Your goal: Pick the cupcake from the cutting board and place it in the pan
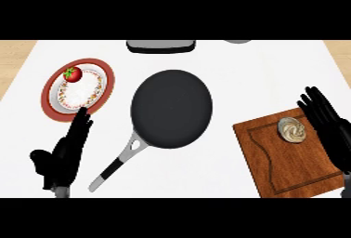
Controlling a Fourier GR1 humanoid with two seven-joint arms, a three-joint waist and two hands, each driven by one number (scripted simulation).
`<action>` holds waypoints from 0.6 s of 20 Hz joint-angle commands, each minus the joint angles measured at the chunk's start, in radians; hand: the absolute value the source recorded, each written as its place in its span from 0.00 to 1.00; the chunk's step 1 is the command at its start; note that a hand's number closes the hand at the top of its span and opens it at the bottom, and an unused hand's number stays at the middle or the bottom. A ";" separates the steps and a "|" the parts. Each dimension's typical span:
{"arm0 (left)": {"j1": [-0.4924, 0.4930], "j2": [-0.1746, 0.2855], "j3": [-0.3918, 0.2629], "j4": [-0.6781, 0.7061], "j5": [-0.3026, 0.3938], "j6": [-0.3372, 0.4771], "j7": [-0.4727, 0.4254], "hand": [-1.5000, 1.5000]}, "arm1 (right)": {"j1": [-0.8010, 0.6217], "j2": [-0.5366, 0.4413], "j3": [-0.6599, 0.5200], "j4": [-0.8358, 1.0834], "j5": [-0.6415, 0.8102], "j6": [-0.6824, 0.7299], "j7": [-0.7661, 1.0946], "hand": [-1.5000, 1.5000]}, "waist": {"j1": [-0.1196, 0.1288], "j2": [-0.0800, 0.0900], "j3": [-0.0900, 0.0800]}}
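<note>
Cupcake: The cupcake [293, 128], seen from above with a pale swirl of cream, sits on the cutting board's far right part, well apart from the pan.
Cutting board: The wooden cutting board [274, 162] lies at the near right of the white counter [226, 65], right of the pan.
Pan: The black frying pan [171, 109] rests mid-counter with nothing in it, its grey and black handle [116, 162] pointing to the near left.
Right hand: The right hand [329, 125] is over the board's right edge, fingers straight and spread, holding nothing, just beside the cupcake; whether it touches is unclear.
Left hand: The left hand [68, 153] rests at the near left, fingers straight and up, tips at the plate's near rim.
Plate: A red-rimmed plate [51, 109] at the far left carries a tomato [72, 73].
Far edge: A grey and black object [161, 45] is cut off by the view's top.
</note>
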 commanded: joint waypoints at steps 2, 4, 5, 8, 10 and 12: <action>-0.064 0.076 0.053 0.062 -0.055 0.025 0.093 0.50 | -0.098 0.001 -0.049 0.047 -0.046 0.079 -0.021 0.00 | -0.007 -0.015 -0.031; -0.051 0.190 0.135 0.090 -0.041 -0.015 0.109 0.50 | -0.180 0.013 -0.066 0.063 -0.050 0.093 -0.070 0.00 | 0.013 -0.012 -0.030; -0.083 0.205 0.134 0.130 -0.077 0.006 0.132 0.50 | -0.242 0.000 -0.088 0.072 -0.073 0.114 -0.067 0.00 | 0.013 -0.009 -0.030; -0.031 0.177 0.111 0.109 -0.077 0.022 0.123 0.50 | -0.123 -0.241 -0.123 0.094 0.245 -0.049 -0.083 1.00 | -0.048 0.000 -0.066; -0.038 0.212 0.131 0.131 -0.083 0.018 0.156 0.50 | -0.096 -0.035 -0.255 0.185 0.158 -0.322 -0.102 1.00 | -0.055 -0.005 -0.029; -0.044 0.207 0.132 0.141 -0.080 0.022 0.186 0.50 | -0.076 0.144 -0.304 0.148 0.011 -0.324 -0.224 1.00 | -0.049 -0.018 -0.027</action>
